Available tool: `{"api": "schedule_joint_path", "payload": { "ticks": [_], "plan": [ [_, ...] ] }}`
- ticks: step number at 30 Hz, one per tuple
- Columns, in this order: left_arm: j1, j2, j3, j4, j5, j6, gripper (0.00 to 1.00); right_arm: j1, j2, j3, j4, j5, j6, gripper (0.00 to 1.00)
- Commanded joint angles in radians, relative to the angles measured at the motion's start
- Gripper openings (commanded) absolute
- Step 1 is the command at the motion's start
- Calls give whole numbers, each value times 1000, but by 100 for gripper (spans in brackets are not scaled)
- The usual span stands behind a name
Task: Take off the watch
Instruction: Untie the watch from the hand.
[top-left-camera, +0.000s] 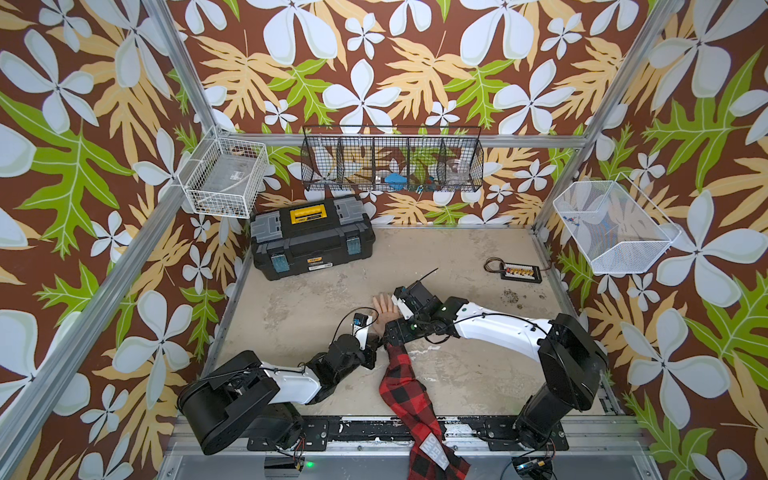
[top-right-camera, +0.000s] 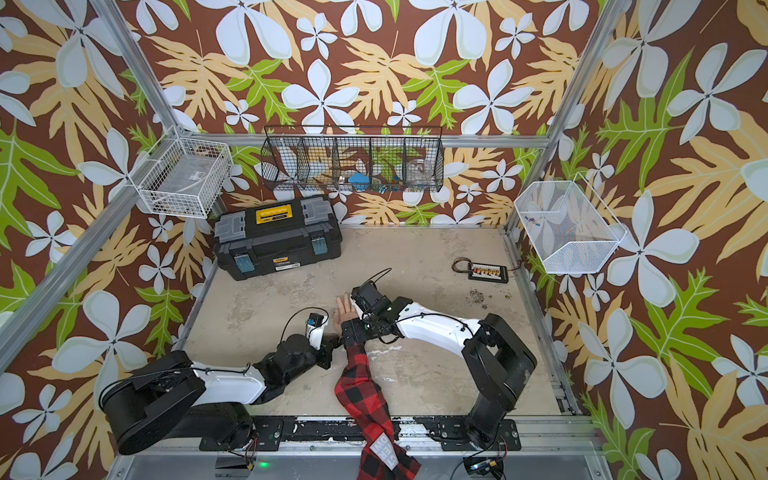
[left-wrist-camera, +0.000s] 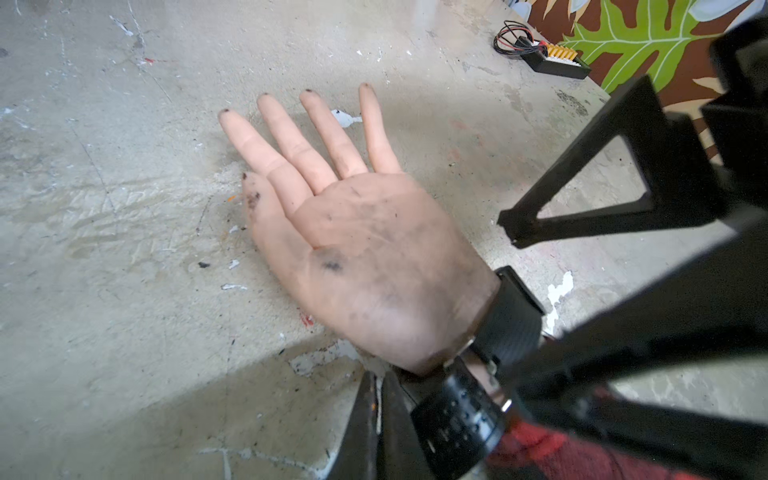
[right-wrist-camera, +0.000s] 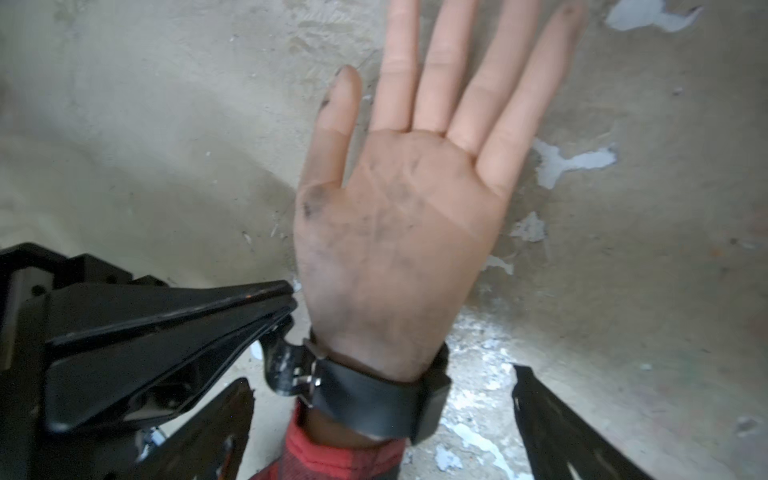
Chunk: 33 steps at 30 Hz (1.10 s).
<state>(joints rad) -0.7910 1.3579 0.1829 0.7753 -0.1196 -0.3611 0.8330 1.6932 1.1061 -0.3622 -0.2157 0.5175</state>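
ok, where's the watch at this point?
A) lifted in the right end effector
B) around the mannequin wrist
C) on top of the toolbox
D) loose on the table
B: the watch encircles the base of the palm-up mannequin hand, and its strap tail is pinched in the shut left end effector.

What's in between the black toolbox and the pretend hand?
Nothing: just bare, stained tabletop between the toolbox and the hand, seen in both top views.
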Motion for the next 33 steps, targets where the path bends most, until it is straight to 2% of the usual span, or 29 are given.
{"api": "schedule_joint_path", "payload": {
  "ticks": [1,9,17,33],
  "plan": [
    [1,-4,-3,-21,7,11,0,0,14,0,39,-56,12,99],
    [1,-4,-5,-19,6,11,0,-1,42,21,-42,84,-20,97],
    [1,-7,-8,-18,3,11,0,-7,37,26,-71,148,-36,95],
    [1,-14,-9,-25,-2,11,0,-29,17,-9,-63,155,-45,91]
  ]
}}
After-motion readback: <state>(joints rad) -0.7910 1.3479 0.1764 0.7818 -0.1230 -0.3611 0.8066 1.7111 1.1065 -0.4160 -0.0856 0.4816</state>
